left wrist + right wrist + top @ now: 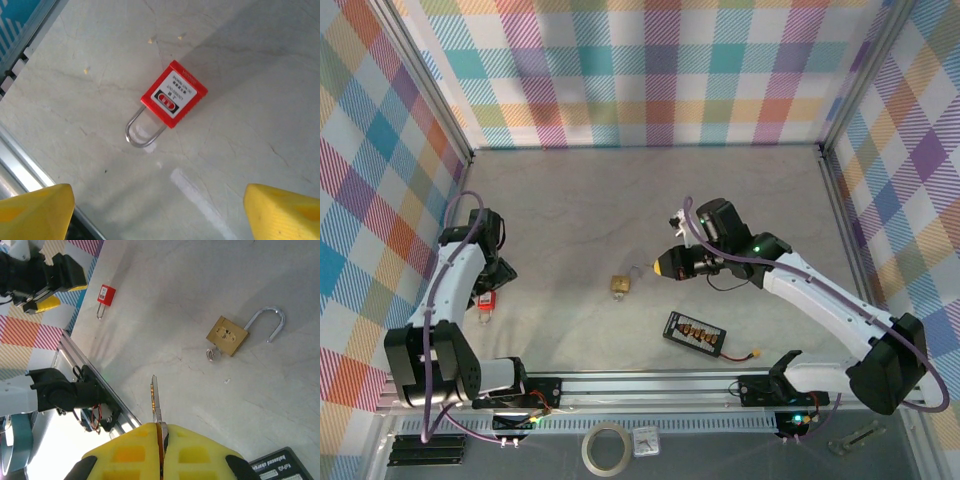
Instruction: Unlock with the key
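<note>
Plaid walls enclose a pale marbled table (620, 190). Near its left edge a red padlock (173, 94) lies flat. The left gripper (160, 212) hangs above it, jaws wide apart and touching nothing. Around the middle of the table lies a brass padlock (227, 336) with its shackle swung open. Beside it, towards the right edge, the right gripper (161, 427) has its jaws clamped on a key (155, 397), whose blade sticks out clear of the lock. A black board (692, 333) lies near the near edge.
</note>
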